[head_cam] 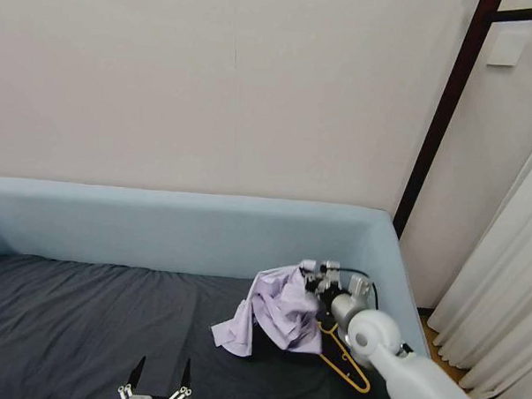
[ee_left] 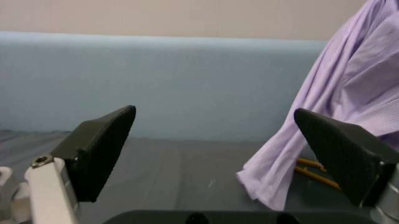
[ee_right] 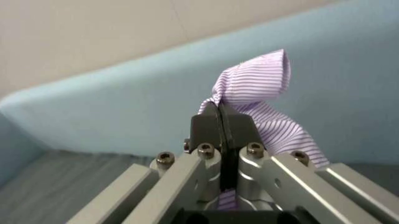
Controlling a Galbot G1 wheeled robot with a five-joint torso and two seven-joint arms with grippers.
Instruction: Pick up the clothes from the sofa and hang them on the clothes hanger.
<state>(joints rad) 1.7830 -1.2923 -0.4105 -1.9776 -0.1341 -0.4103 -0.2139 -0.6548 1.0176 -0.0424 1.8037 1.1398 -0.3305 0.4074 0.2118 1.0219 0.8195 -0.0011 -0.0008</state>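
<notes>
A lilac striped shirt [head_cam: 279, 313] hangs bunched near the right end of the sofa [head_cam: 203, 232]. Its top fold is lifted off the seat, and its lower corner trails down to the dark grey seat cover. The right gripper [ee_right: 219, 122] holds that top fold in front of the pale blue backrest, with its fingers [ee_right: 206, 129] pressed together and clamped on the striped cloth. A yellow hanger [head_cam: 345, 364] lies on the seat just beside the shirt, partly under it and close under the right arm. The left gripper [head_cam: 163, 365] hovers low over the seat to the left of the shirt, clear of the cloth. Its dark fingers [ee_left: 103, 144] are spread wide apart with nothing between them, and they point toward the backrest. A plain cream wall rises behind the sofa. A dark door frame [head_cam: 442, 119] and a pale curtain [head_cam: 509, 290] stand beyond the sofa's right end.
</notes>
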